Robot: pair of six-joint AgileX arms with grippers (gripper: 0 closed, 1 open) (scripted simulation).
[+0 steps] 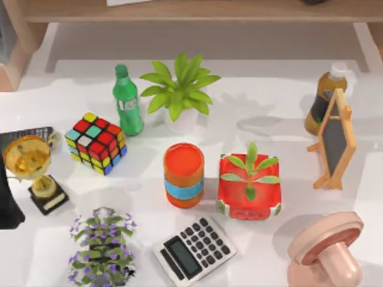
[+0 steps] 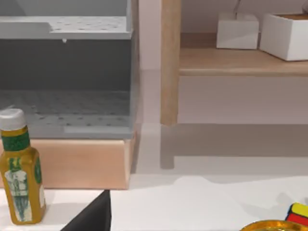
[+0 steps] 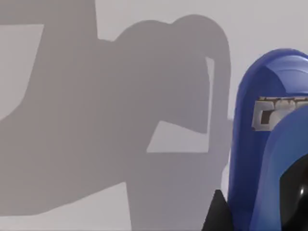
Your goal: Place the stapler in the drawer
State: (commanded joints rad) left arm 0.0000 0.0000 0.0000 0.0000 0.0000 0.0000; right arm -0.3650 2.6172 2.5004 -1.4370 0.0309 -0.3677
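Item 1, right gripper: the dark wedge (image 3: 216, 219) close against the stapler (image 3: 260, 144) may be part of it. You cannot tell how wide it stands, nor whether it has hold of anything.

Item 2, stapler: bright blue, a metal slot on its face, right up against the right wrist camera over a pale surface crossed by shadows. You cannot place it on the counter (image 1: 263, 113) from this.

Item 3, left arm: likely the dark mass (image 1: 7, 203) at the counter's left edge, beside the gold trophy (image 1: 27, 158); treat it as parked. Its gripper's state you cannot tell.

Item 4, drawer: probably the grey compartment (image 2: 67, 96) on a wooden base in the left wrist view, with a yellow bottle (image 2: 19, 178) near it and a wooden shelf post (image 2: 171, 62) just beside it.

Status: the stapler is not yet in the drawer. As you should judge it, the task is early. The hold remains unconfirmed, and the carry and the placing are still to do.
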